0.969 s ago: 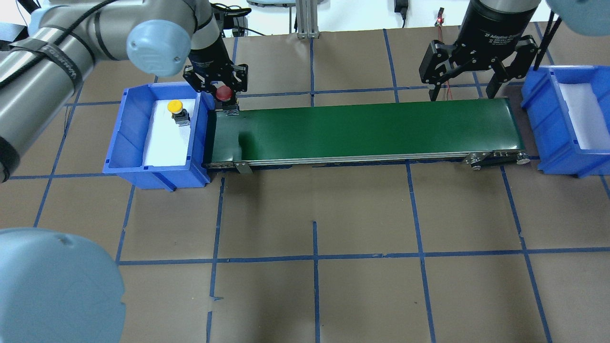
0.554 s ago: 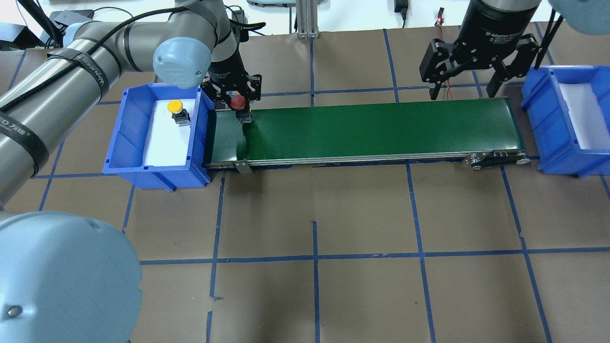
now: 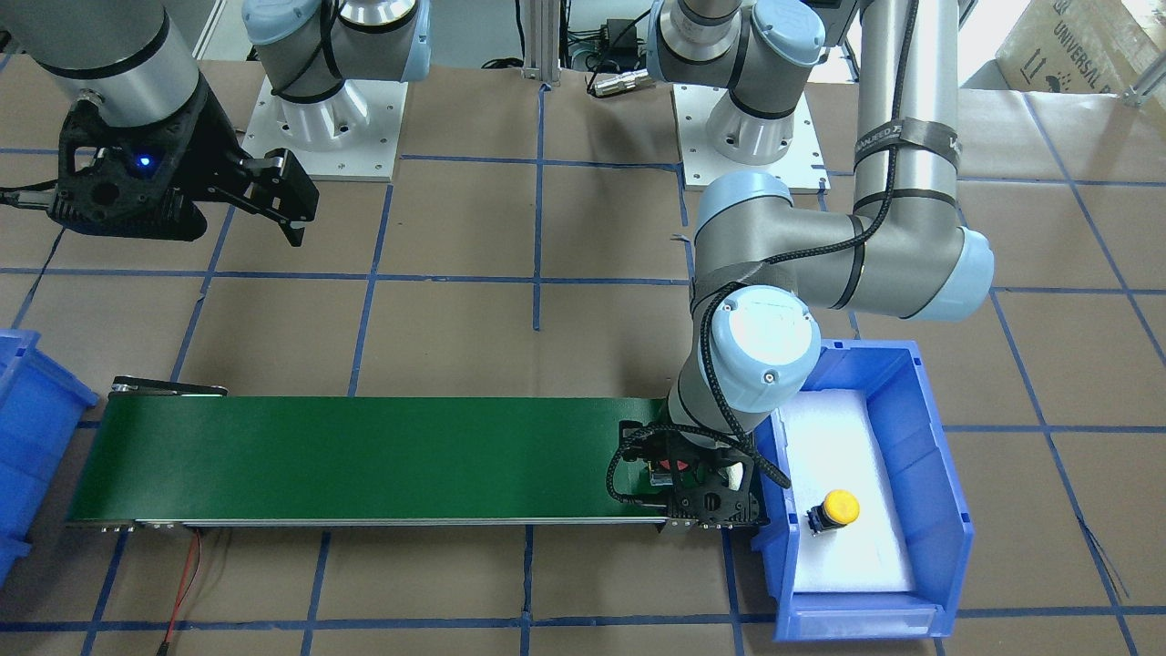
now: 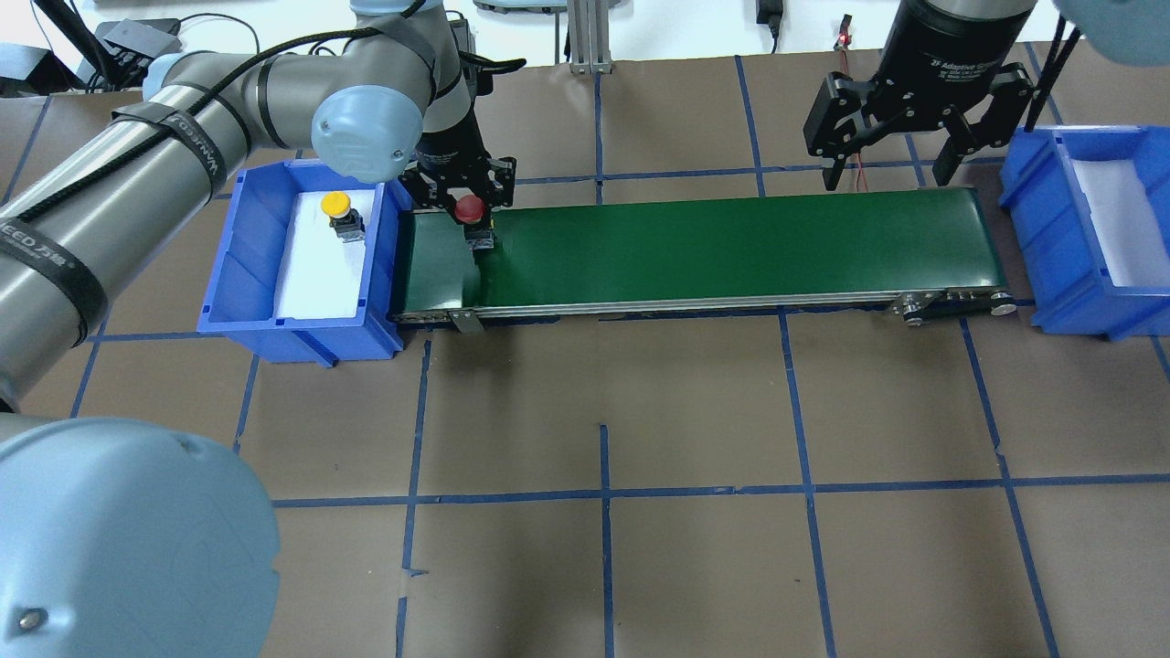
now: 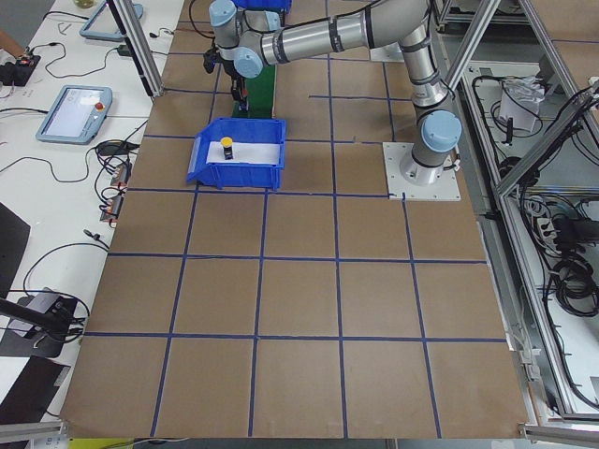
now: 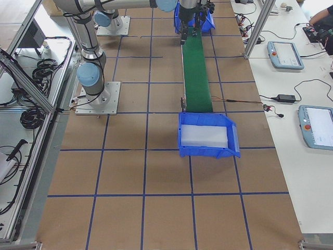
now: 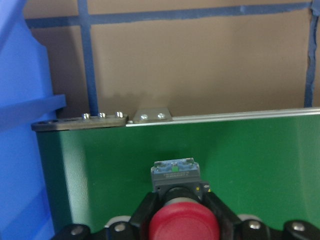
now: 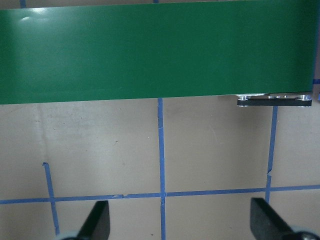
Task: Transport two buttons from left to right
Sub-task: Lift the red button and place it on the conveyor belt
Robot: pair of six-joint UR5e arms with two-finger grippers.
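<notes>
My left gripper (image 4: 470, 212) is shut on the red button (image 4: 471, 209), holding it by the cap over the left end of the green conveyor belt (image 4: 713, 247). In the left wrist view the red button (image 7: 182, 222) hangs between the fingers (image 7: 146, 214) with its grey body down, close over the belt (image 7: 250, 160). The yellow button (image 4: 336, 206) stands in the left blue bin (image 4: 239, 274); it also shows in the front view (image 3: 839, 508). My right gripper (image 4: 885, 137) is open and empty behind the belt's right end.
A second blue bin (image 4: 1060, 274) with a white liner stands past the belt's right end. The left bin's wall (image 7: 20, 125) is close beside my left gripper. Brown table with blue tape lines (image 4: 603, 493) surrounds the belt.
My left gripper has carried the red button rightward and forward, from beside the left bin's corner to over the belt's left end, and lower. The right arm has not moved.
</notes>
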